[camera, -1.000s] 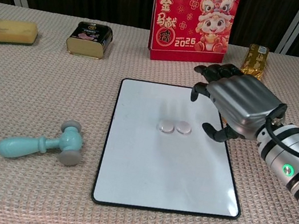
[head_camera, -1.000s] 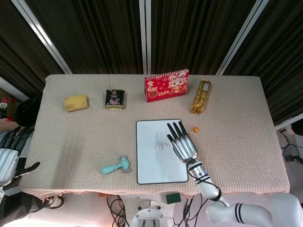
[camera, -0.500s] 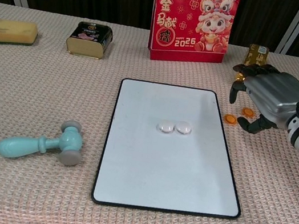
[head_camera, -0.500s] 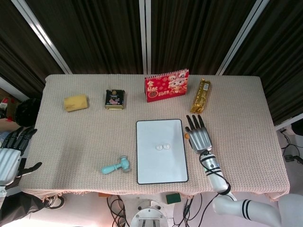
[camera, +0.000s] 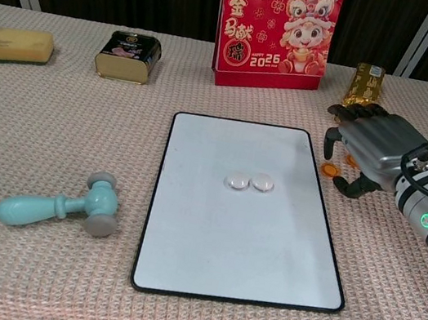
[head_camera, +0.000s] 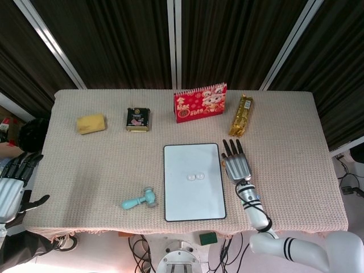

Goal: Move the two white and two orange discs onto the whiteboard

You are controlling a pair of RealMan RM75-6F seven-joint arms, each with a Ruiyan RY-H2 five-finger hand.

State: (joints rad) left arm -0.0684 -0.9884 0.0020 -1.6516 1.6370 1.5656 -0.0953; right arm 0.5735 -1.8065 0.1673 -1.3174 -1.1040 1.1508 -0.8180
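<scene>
Chest view shows us two round white discs (camera: 249, 182) mid-whiteboard (camera: 182, 246); beside its right edge, our right robot hand (camera: 373, 148), fingers curled downward and holding nothing, hovers over small orange discs (camera: 329, 170) on the bench.

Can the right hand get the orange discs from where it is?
Probably yes. The right hand hangs right over the orange discs beside the whiteboard, fingers apart and holding nothing. Nothing blocks them, though one disc is mostly hidden under the hand.
</scene>
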